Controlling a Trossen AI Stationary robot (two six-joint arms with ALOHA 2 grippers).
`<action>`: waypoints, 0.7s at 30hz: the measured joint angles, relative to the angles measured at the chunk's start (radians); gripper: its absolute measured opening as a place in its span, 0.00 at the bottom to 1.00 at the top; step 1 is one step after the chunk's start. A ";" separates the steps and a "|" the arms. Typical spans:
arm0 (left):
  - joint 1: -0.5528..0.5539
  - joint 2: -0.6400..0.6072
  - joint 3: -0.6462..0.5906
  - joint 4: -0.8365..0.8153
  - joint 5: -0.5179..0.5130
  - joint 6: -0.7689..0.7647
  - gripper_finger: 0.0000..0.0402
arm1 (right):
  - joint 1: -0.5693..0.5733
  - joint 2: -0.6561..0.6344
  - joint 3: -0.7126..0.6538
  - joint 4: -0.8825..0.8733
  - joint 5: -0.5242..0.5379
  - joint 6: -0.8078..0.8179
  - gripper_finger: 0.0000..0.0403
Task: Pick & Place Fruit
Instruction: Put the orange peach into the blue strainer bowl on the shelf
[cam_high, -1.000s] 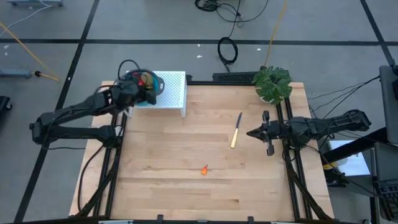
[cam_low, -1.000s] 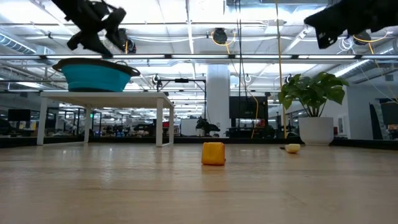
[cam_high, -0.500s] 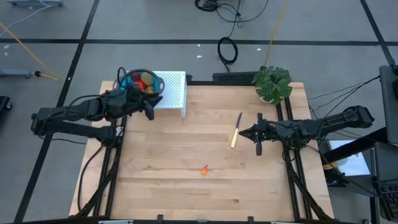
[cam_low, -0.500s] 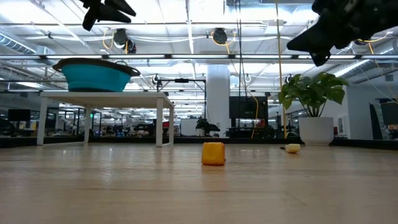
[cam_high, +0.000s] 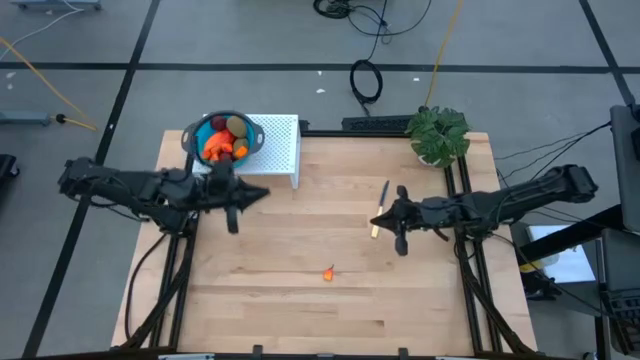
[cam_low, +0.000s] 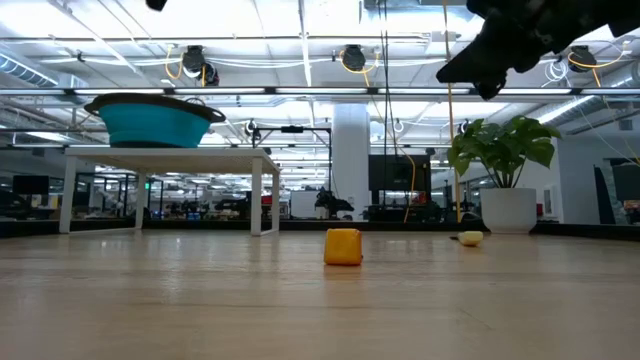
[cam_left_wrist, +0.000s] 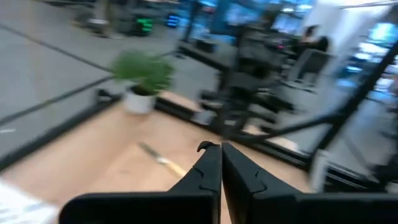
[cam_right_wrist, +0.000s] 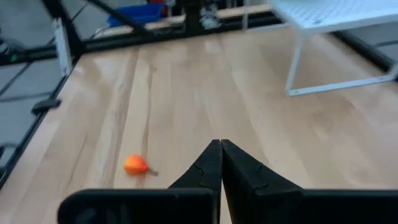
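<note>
A blue bowl (cam_high: 192, 135) stands on a white stand (cam_high: 280, 150) at the table's far left. It holds several fruit pieces (cam_high: 222, 142): orange, dark red and brown-green. A small orange fruit piece (cam_high: 328, 272) lies on the bare wood toward the near middle; it also shows in the low view (cam_low: 343, 246) and the right wrist view (cam_right_wrist: 135, 165). My left gripper (cam_high: 264, 192) hangs shut and holding nothing, in front of the stand (cam_left_wrist: 221, 147). My right gripper (cam_high: 380, 221) is shut and holding nothing, above the knife (cam_high: 381, 208), with the orange piece ahead of it (cam_right_wrist: 221, 144).
A yellow-handled knife (cam_left_wrist: 160, 159) lies right of the table's middle. A potted plant (cam_high: 438, 135) stands at the far right corner. Open wood lies between the two grippers and along the near edge. The stand's legs (cam_right_wrist: 293, 68) rise from the far left of the table.
My left gripper has drawn back from above the bowl toward the table's near edge and a little to the right, and has risen; the fruit in the bowl now shows uncovered. My right gripper has gone toward the table's left, over the knife.
</note>
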 joint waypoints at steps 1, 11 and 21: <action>-0.030 0.019 0.000 0.028 0.000 -0.003 0.01 | 0.000 0.011 0.002 -0.002 -0.010 -0.005 0.00; -0.177 0.354 0.140 0.038 -0.029 -0.031 0.00 | 0.000 0.029 0.006 0.022 -0.029 -0.048 0.00; -0.165 0.676 0.535 -0.499 0.057 -0.161 0.00 | 0.000 0.014 0.006 0.021 -0.056 -0.118 0.00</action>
